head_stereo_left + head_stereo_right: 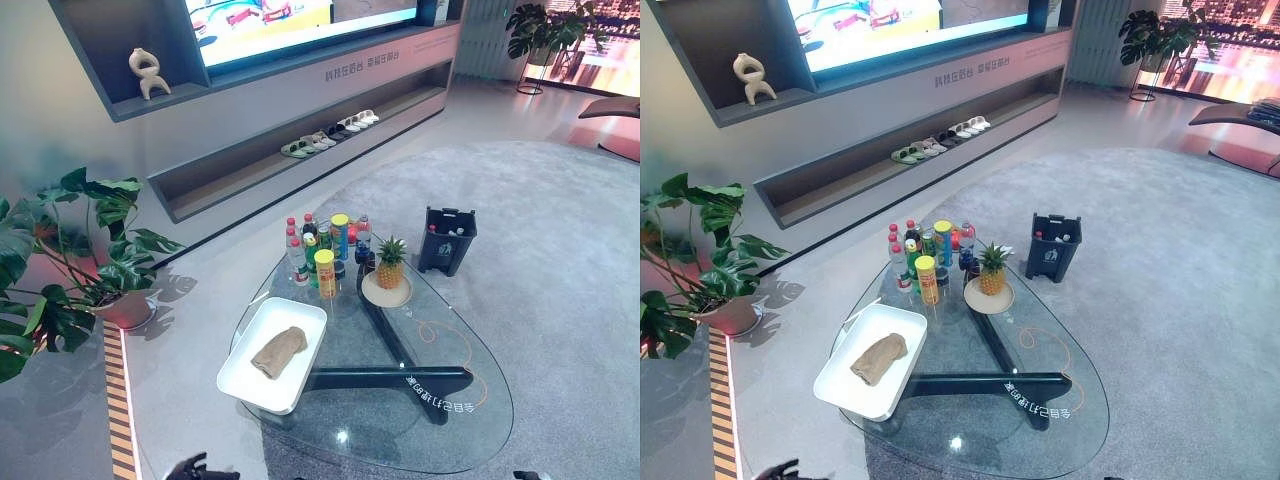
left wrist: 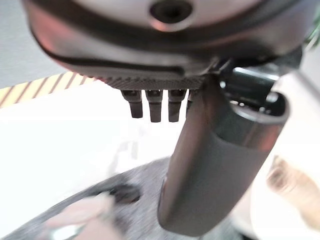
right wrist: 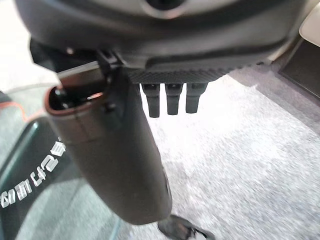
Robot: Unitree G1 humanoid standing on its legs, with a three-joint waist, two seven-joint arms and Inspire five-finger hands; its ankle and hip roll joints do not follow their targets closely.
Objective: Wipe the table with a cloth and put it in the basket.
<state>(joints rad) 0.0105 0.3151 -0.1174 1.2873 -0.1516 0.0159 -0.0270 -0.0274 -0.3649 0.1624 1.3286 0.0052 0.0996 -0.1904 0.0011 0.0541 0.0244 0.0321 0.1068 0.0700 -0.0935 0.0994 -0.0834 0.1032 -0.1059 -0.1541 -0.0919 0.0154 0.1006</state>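
The tan cloth lies crumpled in a white tray on the glass tabletop, well apart from the fingers of the left hand and the fingers of the right hand. Both sets of fingers are extended straight and hold nothing. Beyond the tray, farther from the fingers, stand a cluster of bottles and a pineapple on a plate. The dark basket stands on the carpet beyond the tabletop.
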